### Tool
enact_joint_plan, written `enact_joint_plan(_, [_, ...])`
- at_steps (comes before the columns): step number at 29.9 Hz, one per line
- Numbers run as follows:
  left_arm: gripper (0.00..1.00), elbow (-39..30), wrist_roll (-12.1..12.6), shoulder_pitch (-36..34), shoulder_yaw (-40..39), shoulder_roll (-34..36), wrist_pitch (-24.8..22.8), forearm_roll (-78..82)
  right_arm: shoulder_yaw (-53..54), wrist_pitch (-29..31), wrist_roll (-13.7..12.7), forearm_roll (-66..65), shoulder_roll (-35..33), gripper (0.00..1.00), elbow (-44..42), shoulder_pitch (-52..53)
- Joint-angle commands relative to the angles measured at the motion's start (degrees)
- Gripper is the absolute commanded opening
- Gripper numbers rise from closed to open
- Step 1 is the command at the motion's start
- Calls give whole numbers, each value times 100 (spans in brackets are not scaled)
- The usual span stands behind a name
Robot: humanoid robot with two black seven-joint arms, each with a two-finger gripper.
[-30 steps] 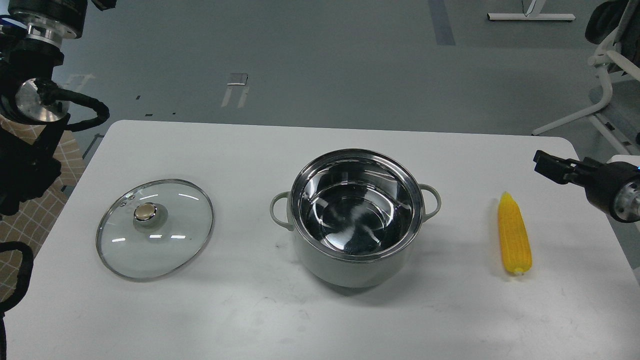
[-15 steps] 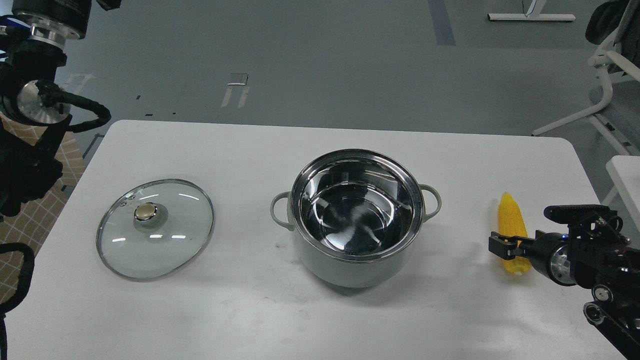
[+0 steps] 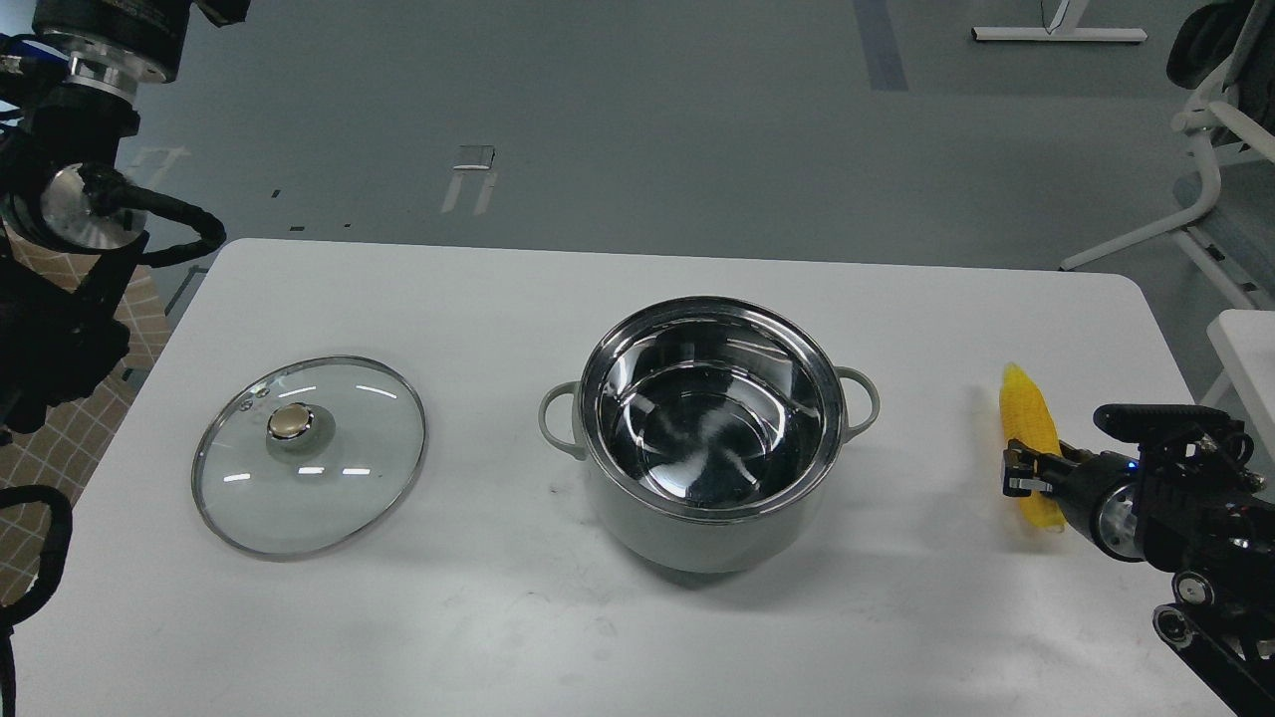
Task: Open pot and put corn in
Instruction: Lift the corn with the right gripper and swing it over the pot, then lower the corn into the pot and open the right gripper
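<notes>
The pale grey-green pot [image 3: 709, 533] stands open at the middle of the white table [image 3: 478, 299], and its shiny steel inside is empty. The yellow corn [image 3: 1026, 418] is at the right of the table, pointed end away from me, slightly tilted. My right gripper [image 3: 1031, 476] reaches in from the right and grips the corn's lower half; one dark finger [image 3: 1015, 474] shows on the corn's left side, while the other is hidden behind the cob. My left arm [image 3: 70, 189] rises along the left edge, its gripper out of view.
The round glass lid [image 3: 329, 488] with a gold knob lies flat on the table, left of the pot. A white chair frame [image 3: 1210, 139] stands on the floor beyond the table's right corner.
My right gripper dropped from above the table's right edge to the corn and closed around its lower half. The corn has shifted slightly away and tilted. Pot and lid have not moved.
</notes>
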Motion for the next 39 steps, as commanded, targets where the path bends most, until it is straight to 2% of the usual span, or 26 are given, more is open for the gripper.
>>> enact_joint_plan(1, [97,-8,9,-2,17,-8,0,2,165,-79,45,31,-14,0,115,27])
enact_joint_plan(5, [97,-25,9,-37,8,-8,0,11,1024,-79,80,153,21,0,685,-25])
enact_joint_plan(11, [97,-183,26,-55,8,19,35,11,1449,27,89,1127,328,0,1564,202])
enact_joint_plan(13, [96,-236,27,-64,8,19,53,11,1405,88,106,1401,346,0,1636,308])
enact_joint_plan(15, [96,-306,35,-72,17,19,53,11,1369,255,246,1709,521,0,1636,536])
enact_joint_plan(17, [97,-333,35,-81,25,19,53,11,1369,727,501,2007,959,0,1618,834])
enact_joint_plan(23, [96,-333,35,-72,43,1,53,20,1124,753,484,2623,1804,0,1513,1170])
enact_joint_plan(31, [97,-333,35,-81,52,19,53,29,88,753,476,2632,1622,0,1539,1117])
enact_joint_plan(39, [97,-333,35,-72,61,10,62,29,-195,753,476,2632,1304,0,1539,1117])
